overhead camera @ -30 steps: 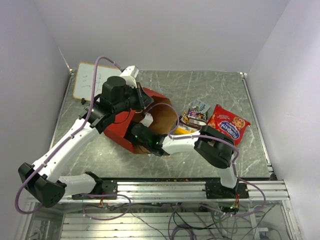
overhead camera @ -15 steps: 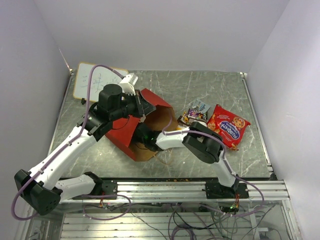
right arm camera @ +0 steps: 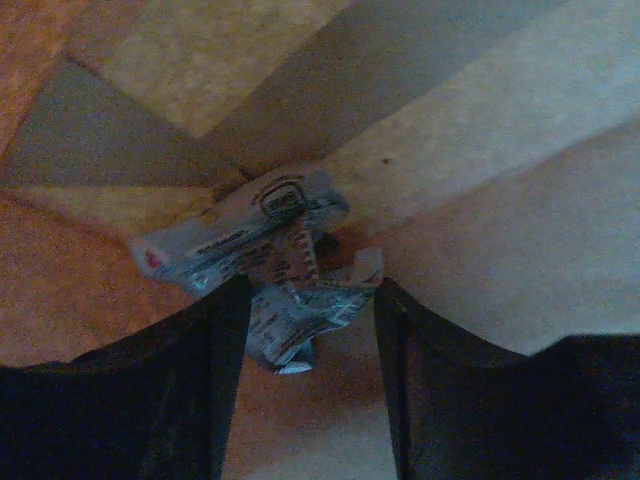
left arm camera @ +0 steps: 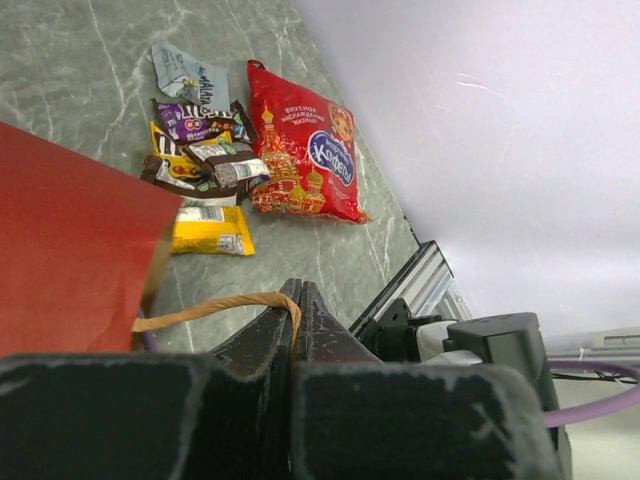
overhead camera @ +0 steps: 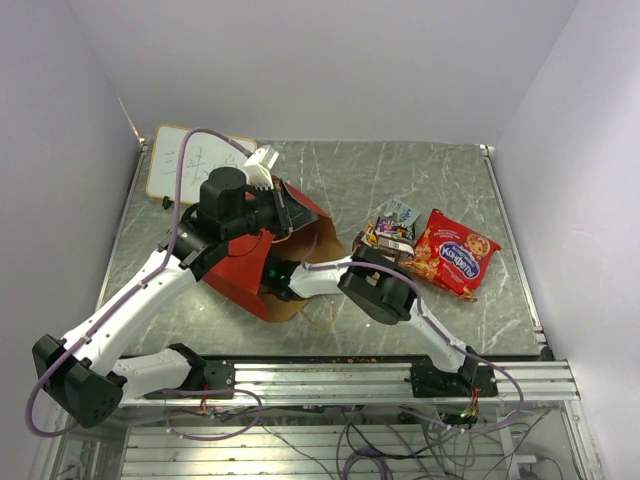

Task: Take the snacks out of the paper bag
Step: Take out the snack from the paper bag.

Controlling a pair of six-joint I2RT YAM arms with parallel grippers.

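The red paper bag [overhead camera: 245, 268] lies on its side with its brown mouth facing right. My left gripper [overhead camera: 284, 206] is shut on its tan loop handle [left arm camera: 215, 308] and holds the top edge up; the jaws [left arm camera: 297, 300] are pressed together on the loop. My right gripper [right arm camera: 308, 292] is open inside the bag, out of sight in the top view. A crumpled grey-white wrapper [right arm camera: 265, 250] lies just ahead, partly between the fingertips. Out on the table lie the large red crinkly bag [overhead camera: 458, 250], a small yellow packet [left arm camera: 210, 230] and a dark purple bar [left arm camera: 195, 122].
A white-faced board with a tan frame [overhead camera: 185, 158] lies at the back left. The pile of small packets [overhead camera: 390, 232] sits right of the bag's mouth, beside the right arm's elbow [overhead camera: 378, 290]. The rail [overhead camera: 330, 375] runs along the near edge.
My right arm has pushed leftward, deeper into the bag, so its gripper is now hidden in the top view. My left gripper has kept hold of the handle, and the bag has shifted slightly.
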